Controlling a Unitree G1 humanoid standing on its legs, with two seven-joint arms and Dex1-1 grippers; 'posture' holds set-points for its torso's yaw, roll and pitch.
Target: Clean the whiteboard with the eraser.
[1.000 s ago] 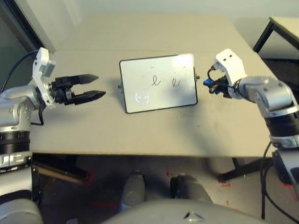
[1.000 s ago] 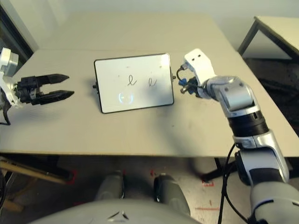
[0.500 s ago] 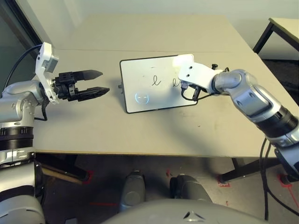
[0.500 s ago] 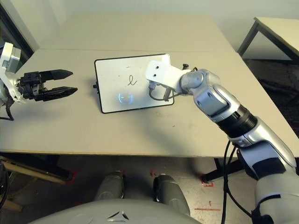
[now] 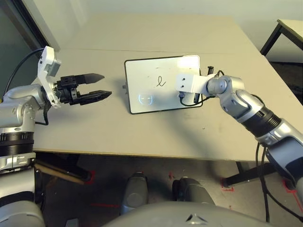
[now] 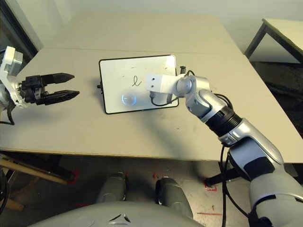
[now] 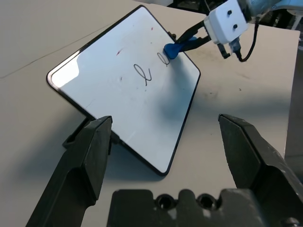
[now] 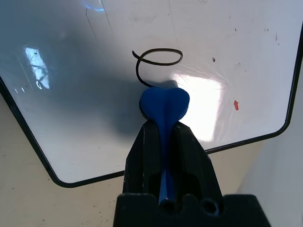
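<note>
Near the centre of the left eye view, the whiteboard (image 5: 163, 84) is propped up at a tilt on the beige surface (image 5: 142, 132), and the right gripper (image 8: 164, 124) is reaching over the board's right part with its fingers clamped on the eraser (image 8: 164, 105), whose rounded blue end is pressing on the white face just beside a black loop (image 8: 156, 60). In the left wrist view the blue tip is sitting at a second, partly covered loop (image 7: 163, 58) toward the upper middle of that picture, while another loop (image 7: 141, 74) is standing clear beside it. Doing this step well probably means keeping the eraser flat and firmly down, sweeping in short overlapping passes across each loop, and keeping the pressure moderate, since the board looks light and is not being held by anything, so a hard sideways push could slide it. A faint bluish ring (image 5: 145, 99) is showing at the board's lower left and may be only a reflection; I cannot tell. At the left of the left eye view, the left gripper (image 5: 101, 86) is hovering over the surface well apart from the board, its fingers spread and holding nothing; it could steady the frame. No containers are visible.
</note>
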